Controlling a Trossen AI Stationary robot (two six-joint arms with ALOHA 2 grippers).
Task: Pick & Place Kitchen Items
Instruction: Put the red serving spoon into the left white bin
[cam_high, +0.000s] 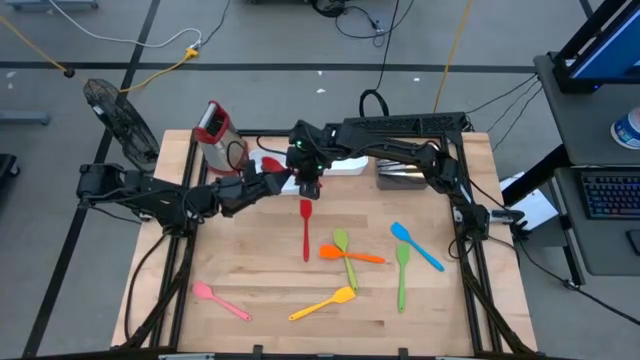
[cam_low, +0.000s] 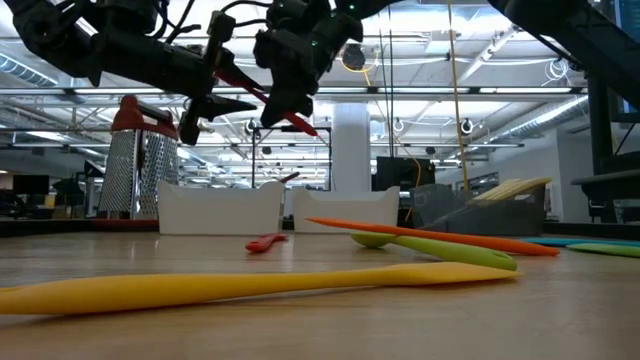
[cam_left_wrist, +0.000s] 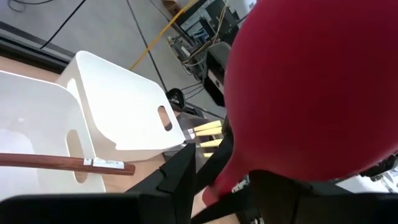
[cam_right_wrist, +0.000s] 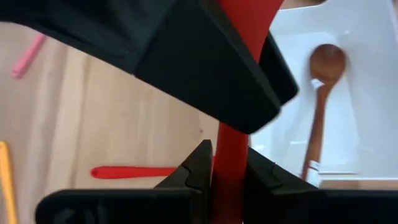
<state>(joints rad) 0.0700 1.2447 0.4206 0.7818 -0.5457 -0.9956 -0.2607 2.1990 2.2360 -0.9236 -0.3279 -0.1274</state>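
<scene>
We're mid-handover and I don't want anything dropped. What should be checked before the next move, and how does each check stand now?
1. Right tool shut on red spoon handle: ok.
2. Left tool free of the red spoon: not ok, it is part open around it.
3. White tray has room beside brown spoon: ok.
4. Red spoon directly over white tray: cannot tell.

Counter (cam_high: 260, 285): pale wood planks, smooth, satin finish. Red spatula (cam_left_wrist: 311, 87): matt, rubbery-looking plastic, as are the yellow spatula (cam_low: 200, 288) and green spoon (cam_low: 440, 250). Brown spoon (cam_right_wrist: 320, 106): polished wood. White trays (cam_left_wrist: 118, 106): smooth glossy plastic. Grater box (cam_low: 140, 160): perforated bright metal.
</scene>
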